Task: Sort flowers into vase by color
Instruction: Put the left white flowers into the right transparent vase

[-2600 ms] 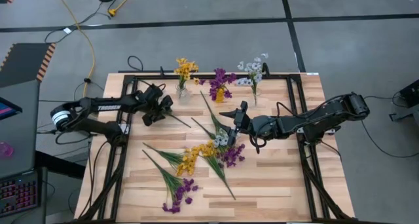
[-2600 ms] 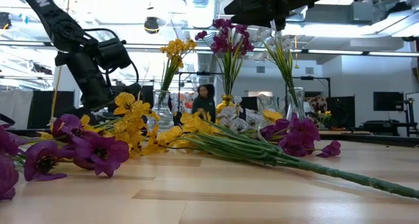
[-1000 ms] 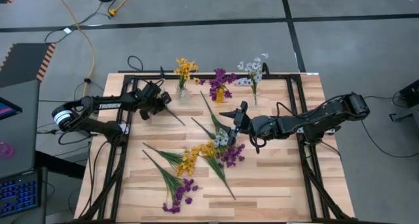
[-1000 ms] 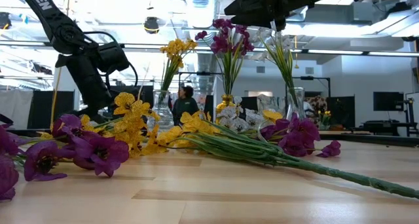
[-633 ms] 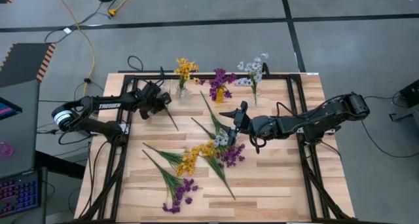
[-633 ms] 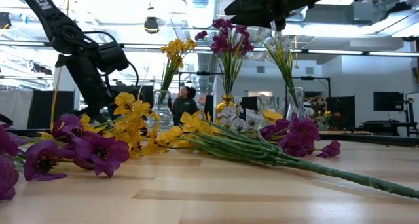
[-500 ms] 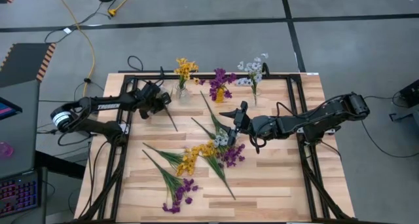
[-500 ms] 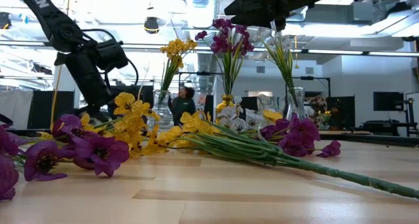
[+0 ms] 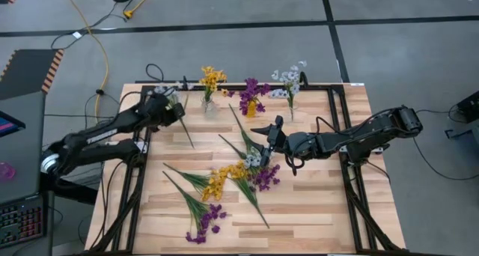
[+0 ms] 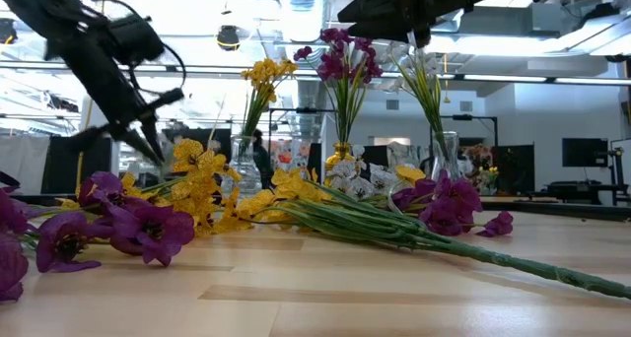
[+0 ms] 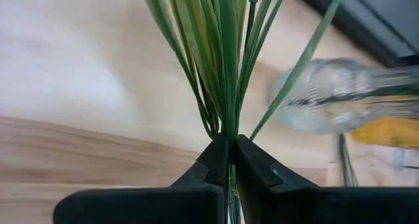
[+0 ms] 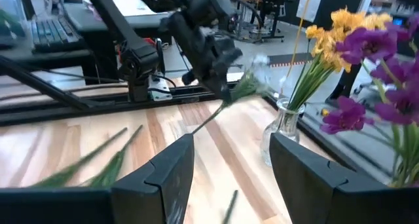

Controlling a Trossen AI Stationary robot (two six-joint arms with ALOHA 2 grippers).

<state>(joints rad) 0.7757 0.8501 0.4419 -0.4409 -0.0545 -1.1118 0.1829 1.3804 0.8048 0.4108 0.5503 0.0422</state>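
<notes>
From above, your left end effector [image 9: 174,111] sits far-left beside the yellow vase [image 9: 209,105]. Its wrist view shows it clenched on a flower [image 11: 222,60] stem; swinging risks toppling the vase. Right end effector [image 12: 226,162] hangs released mid-bench.

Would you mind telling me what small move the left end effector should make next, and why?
Probably raise it a little. The left end effector is shut on the thin green-stemmed sprig, whose tail slants low over the wooden table beside the glass vase of yellow flowers; its blossoms look pale, so clearing that vase comes first.
</notes>
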